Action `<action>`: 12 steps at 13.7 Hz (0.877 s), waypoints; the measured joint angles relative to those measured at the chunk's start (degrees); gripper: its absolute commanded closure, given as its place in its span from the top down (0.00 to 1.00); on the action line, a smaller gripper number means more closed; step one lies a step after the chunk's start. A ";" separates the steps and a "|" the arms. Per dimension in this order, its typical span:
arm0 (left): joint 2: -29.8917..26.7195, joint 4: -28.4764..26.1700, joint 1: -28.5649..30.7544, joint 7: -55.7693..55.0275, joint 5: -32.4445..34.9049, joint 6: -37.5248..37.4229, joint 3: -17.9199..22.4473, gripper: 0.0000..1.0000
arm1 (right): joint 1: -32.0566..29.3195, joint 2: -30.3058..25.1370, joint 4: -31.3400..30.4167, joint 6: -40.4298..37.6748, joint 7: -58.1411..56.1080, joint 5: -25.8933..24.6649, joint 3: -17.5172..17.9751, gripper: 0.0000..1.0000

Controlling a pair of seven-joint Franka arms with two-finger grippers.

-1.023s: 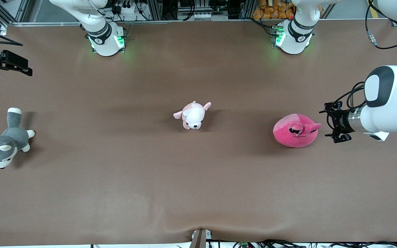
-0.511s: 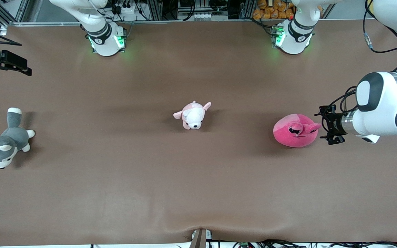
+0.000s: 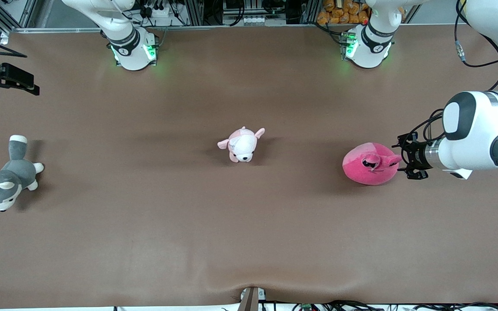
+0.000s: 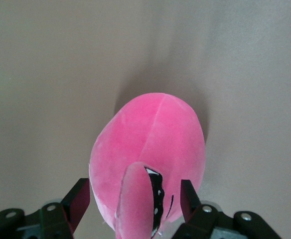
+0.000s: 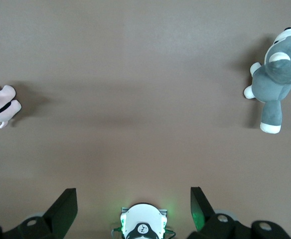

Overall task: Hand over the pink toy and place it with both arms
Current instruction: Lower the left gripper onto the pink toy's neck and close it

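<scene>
The pink toy is a round hot-pink plush lying on the brown table toward the left arm's end. In the left wrist view it fills the middle, its ear and black eye toward the camera. My left gripper is low at the toy's ear end and open, and the left wrist view shows a finger on each side of the toy without squeezing it. My right gripper waits high over the right arm's end of the table, open and empty.
A small pale pink-and-white puppy plush sits mid-table. A grey-and-white husky plush lies at the right arm's end and also shows in the right wrist view. The arm bases stand along the table's edge farthest from the camera.
My left gripper has moved toward the pink toy, from a gap beside it to straddling its ear end. The toys and the right arm have not moved.
</scene>
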 measured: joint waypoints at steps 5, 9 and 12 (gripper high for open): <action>0.03 -0.11 0.00 0.00 -0.37 0.12 0.00 0.67 | 0.00 0.05 0.18 -0.30 0.00 0.02 0.00 1.00; 0.26 -0.13 -0.01 0.00 -0.39 0.14 0.00 0.39 | 0.01 0.16 0.21 -0.38 0.00 0.05 0.04 1.00; 0.45 -0.13 -0.01 0.00 -0.41 0.27 0.00 0.18 | 0.14 0.22 0.38 -0.03 -0.01 0.03 0.16 1.00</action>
